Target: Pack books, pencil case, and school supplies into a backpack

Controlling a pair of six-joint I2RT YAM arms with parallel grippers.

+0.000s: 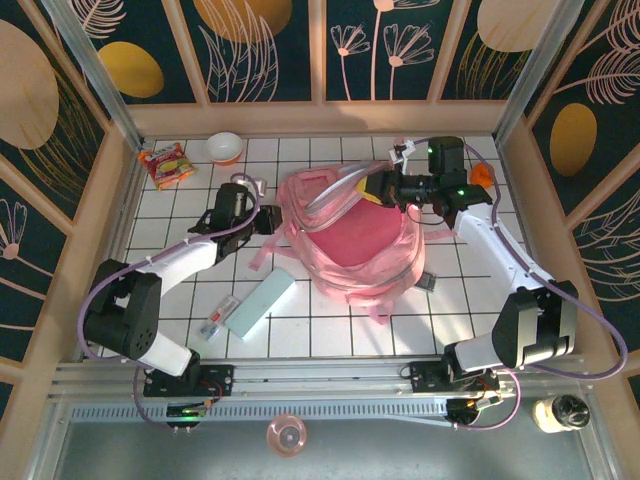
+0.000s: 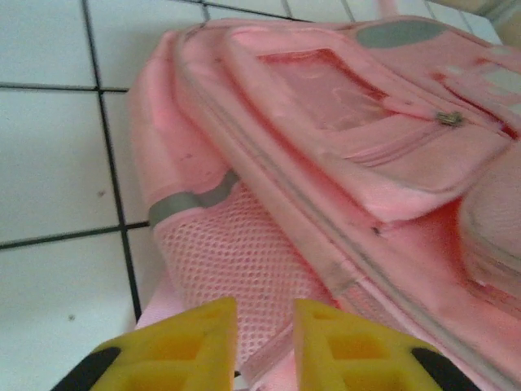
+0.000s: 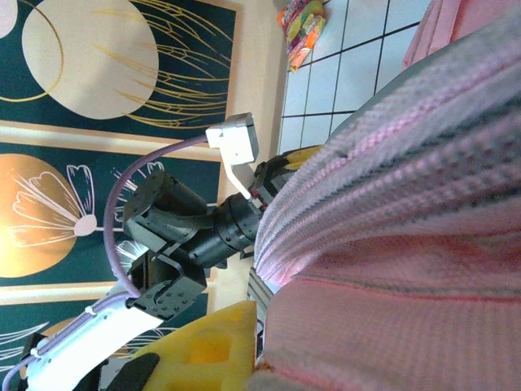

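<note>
Two things wait outside: pencil case (image 1: pixel 260 305) & clear packet (image 1: pixel 219 320) lie on table (image 1: pixel 320 325), left of backpack (image 1: pixel 355 240). Right gripper (image 1: pixel 383 190) pinches backpack's top tight; left gripper (image 2: pixel 264 346) jaws a bit apart, beside backpack.

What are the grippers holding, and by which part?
The right gripper holds the pink backpack by the edge of its opened top flap. The left gripper, jaws apart, holds nothing.
</note>
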